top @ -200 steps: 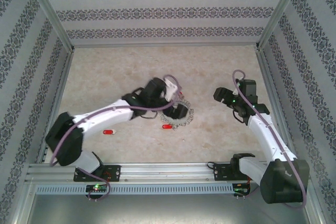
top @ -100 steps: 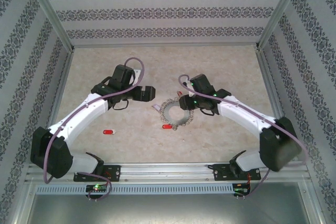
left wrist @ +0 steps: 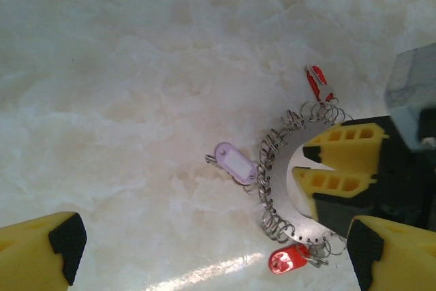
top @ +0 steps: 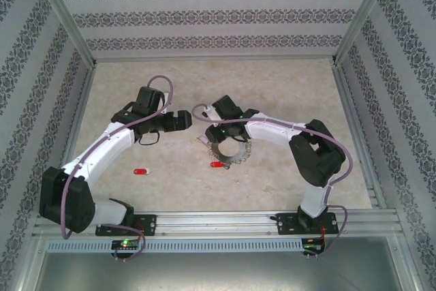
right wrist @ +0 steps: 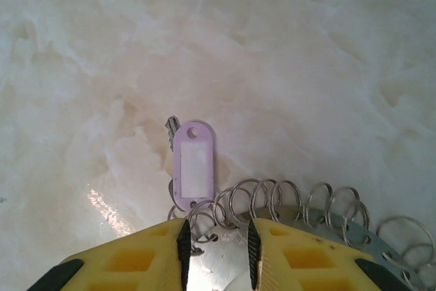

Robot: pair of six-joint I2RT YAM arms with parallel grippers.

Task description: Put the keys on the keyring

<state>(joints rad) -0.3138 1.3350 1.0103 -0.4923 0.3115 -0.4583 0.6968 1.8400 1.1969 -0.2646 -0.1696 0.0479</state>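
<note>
moved right claw (top: 219,129) left over keyring (top: 231,153) at its 11 o'clock rim, narrowly parted; pulled left claw (top: 185,121) toward 9 o'clock, spread wide; leaves one of the keys (top: 216,164) against ring's 7 o'clock.

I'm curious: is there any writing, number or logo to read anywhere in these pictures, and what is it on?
No readable text anywhere in these pictures.
Lilac plastic key tag: its white label window is blank.
Red plastic key heads: too small to tell whether they carry any marking.
Patterned wallpaper: bands of ornament, no letters.
</note>
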